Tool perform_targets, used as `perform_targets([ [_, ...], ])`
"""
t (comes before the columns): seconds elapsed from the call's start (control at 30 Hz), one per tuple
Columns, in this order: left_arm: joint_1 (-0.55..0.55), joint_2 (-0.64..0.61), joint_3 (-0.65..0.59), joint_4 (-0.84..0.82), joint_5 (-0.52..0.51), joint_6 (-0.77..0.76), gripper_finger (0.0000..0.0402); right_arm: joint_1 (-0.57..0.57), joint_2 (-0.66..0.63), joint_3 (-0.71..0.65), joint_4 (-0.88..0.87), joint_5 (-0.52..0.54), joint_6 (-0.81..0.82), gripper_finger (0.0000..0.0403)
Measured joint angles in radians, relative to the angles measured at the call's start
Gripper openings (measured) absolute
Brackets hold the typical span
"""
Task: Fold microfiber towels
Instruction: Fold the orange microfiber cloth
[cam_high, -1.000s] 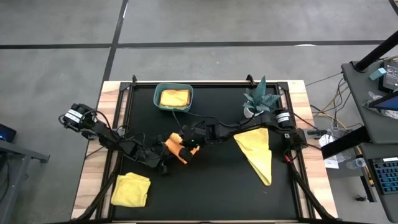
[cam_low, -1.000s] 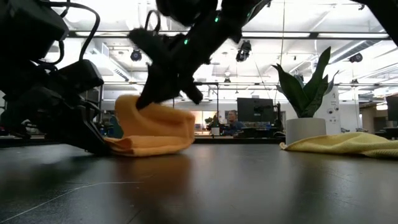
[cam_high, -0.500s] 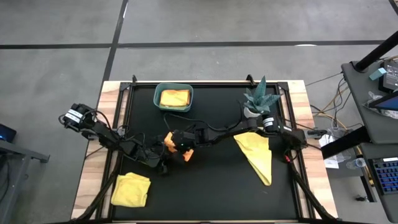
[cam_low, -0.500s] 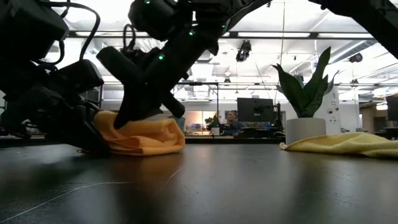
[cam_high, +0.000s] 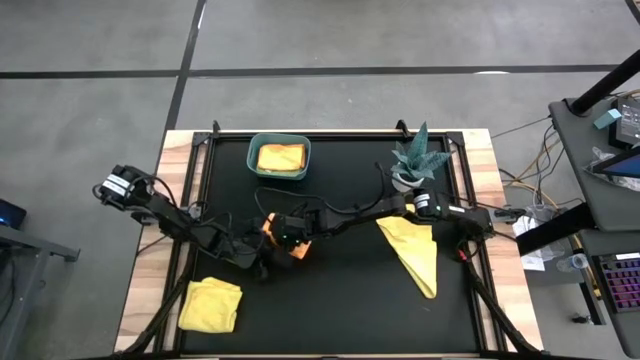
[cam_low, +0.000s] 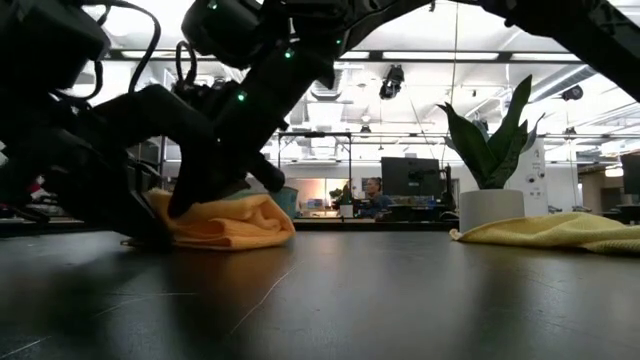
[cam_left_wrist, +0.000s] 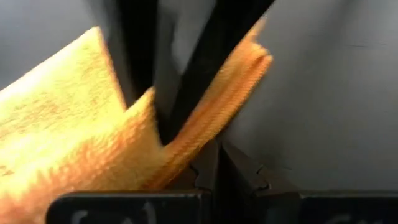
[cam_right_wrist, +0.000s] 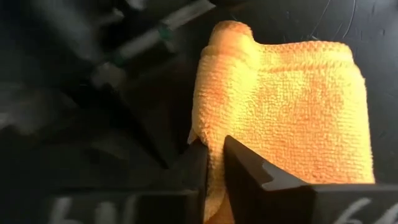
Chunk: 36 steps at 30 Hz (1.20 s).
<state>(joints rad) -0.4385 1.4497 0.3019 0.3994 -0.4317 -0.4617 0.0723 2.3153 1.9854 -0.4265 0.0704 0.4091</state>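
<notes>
Both grippers at orange towel (cam_high: 283, 238) mid-table

Robot test station in a large open office-style lab

A black-topped table (cam_high: 330, 300) on a wooden frame stands on a grey concrete floor (cam_high: 90, 90); beside it a desk (cam_high: 600, 150) carries cables and gear, while behind run rows of ceiling lights (cam_low: 420, 55) and a monitor (cam_low: 408, 175).

worktop (cam_high: 340, 300): black mat, wood edges | on it: orange towel (cam_high: 283, 236); two yellow towels (cam_high: 211, 304) (cam_high: 414, 246); teal bin (cam_high: 279, 158); potted plant (cam_high: 417, 158)
</notes>
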Motion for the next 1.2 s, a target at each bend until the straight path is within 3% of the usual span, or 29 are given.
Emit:
perform_targets([
  [0.33,0.000,-0.147,0.000,-0.153,0.023,-0.003,0.0004,0.000,-0.003,0.006,-0.014,0.000,-0.021,0.0141],
  [0.53,0.000,-0.260,0.000,-0.211,0.064,-0.003,0.0004,0.000,-0.028,0.006,-0.038,0.000,-0.062,0.0173],
  [0.7,0.000,-0.346,0.001,-0.255,0.108,-0.003,0.0004,0.000,-0.065,0.006,-0.058,0.001,-0.103,0.0181],
  [0.97,0.000,-0.466,0.002,-0.310,0.107,0.087,0.0004,0.030,-0.144,-0.007,-0.270,0.012,-0.300,0.0174],
  [1.2,0.001,-0.504,0.001,-0.472,-0.040,0.150,0.0005,0.080,-0.151,-0.052,-0.269,0.034,-0.399,0.0163],
])
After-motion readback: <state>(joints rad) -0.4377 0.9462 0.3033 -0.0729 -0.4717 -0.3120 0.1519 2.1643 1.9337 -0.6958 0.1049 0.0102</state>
